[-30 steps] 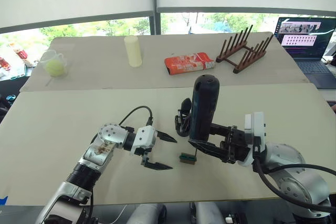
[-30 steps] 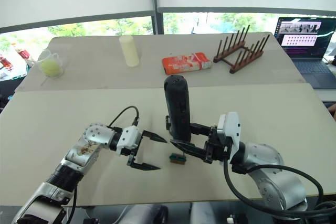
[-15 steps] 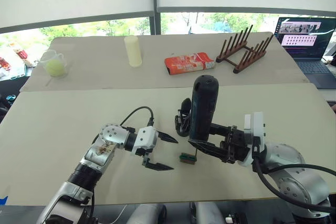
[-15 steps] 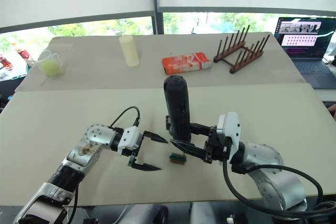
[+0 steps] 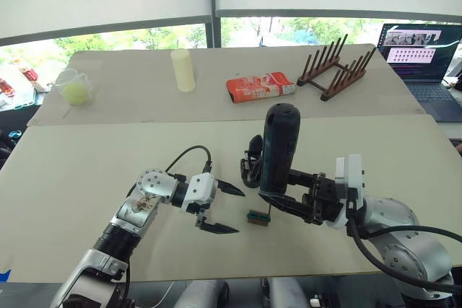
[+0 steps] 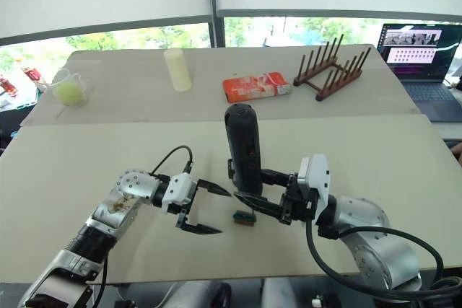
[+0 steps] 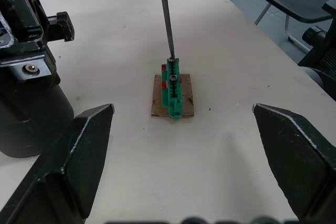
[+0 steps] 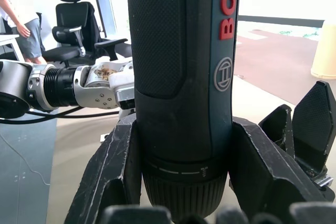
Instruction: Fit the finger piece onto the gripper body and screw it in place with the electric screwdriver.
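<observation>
The right gripper (image 5: 287, 194) is clamped on the screwdriver (image 5: 279, 146), which stands upright with its thin bit (image 7: 166, 20) pointing down. The tip of the bit touches the top of a small green block (image 7: 172, 92) on the table (image 5: 86, 164). The gripper body (image 5: 252, 164) stands just behind the screwdriver, on its left side. The left gripper (image 5: 219, 207) is near the green block, on its left, with its fingers (image 7: 86, 139) spread wide and holding nothing. I cannot tell where the finger piece is.
</observation>
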